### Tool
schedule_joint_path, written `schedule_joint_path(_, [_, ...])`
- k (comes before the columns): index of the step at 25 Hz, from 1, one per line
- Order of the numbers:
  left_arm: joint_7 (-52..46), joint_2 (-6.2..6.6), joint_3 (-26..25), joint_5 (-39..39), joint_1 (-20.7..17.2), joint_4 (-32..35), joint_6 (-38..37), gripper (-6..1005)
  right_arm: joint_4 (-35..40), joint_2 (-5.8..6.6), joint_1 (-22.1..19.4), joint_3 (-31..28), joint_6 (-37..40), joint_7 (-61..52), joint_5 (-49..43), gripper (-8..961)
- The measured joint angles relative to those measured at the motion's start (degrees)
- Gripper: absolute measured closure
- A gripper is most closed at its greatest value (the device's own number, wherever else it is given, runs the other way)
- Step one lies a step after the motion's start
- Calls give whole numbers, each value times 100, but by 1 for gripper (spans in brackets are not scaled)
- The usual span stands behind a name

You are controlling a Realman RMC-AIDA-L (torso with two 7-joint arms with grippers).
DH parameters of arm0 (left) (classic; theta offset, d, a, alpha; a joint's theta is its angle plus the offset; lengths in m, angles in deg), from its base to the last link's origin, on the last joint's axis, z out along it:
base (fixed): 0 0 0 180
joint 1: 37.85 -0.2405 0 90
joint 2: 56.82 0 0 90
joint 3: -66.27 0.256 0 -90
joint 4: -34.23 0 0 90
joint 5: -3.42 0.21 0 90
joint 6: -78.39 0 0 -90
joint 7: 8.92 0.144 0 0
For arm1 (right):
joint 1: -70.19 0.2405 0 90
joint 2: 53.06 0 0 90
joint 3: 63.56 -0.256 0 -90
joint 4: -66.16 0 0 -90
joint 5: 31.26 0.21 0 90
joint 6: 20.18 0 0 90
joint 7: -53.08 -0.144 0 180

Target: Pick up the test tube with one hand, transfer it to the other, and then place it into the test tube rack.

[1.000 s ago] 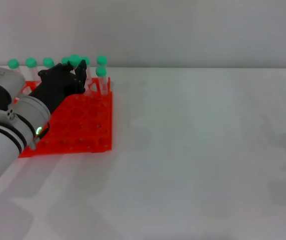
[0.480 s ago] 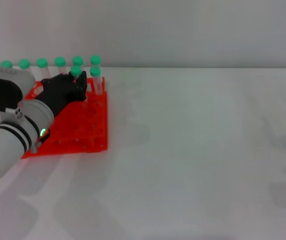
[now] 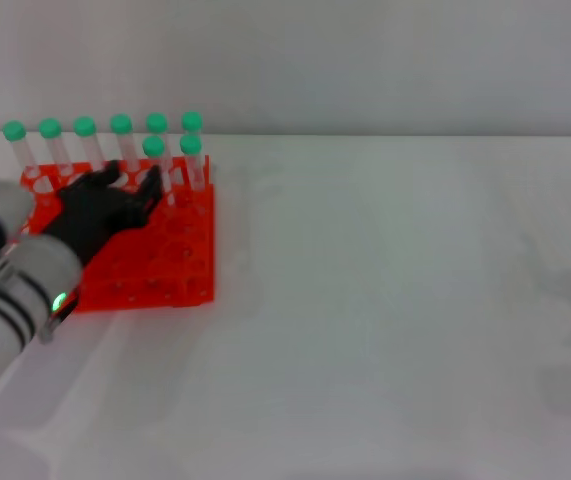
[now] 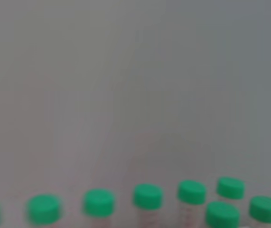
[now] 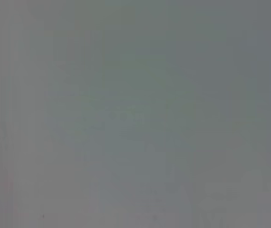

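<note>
Green-capped test tubes: eight, standing upright in the rack, six in the back row and two in the row just in front, at its right end. The left wrist view shows eight green caps as well.
Test tube rack, orange-red: one, on the surface.
Pincer, black: one in view, over the rack.

Bright even light, soft faint shadows, wrist views blurred, hazy
</note>
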Motion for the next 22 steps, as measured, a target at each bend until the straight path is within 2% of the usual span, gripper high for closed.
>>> schedule_joint_path(4, [-4,0,-37,-450,-676,-29,843,531,-2,1,3,-36,19,1,3,189])
schedule_joint_path(7, [-45,3,-39,-1169,-1326,246,2090,394,-52,2,-2,-61,30,10,26,189])
schedule_joint_path(9, [-110,-11,-23,-1642,-1612,569,3029,315,-80,2,-21,-66,43,76,34,189])
schedule_joint_path(13, [-568,-48,0,-2410,-1913,1304,4443,157,-245,0,-33,-69,90,314,41,189])
schedule_joint_path(17, [-999,-52,0,-2805,-1982,1648,4645,116,-366,-7,-15,-68,95,597,48,189])
schedule_joint_path(22, [-1195,-55,2,-2812,-1951,1729,4303,106,-375,-7,-10,-68,90,633,53,188])
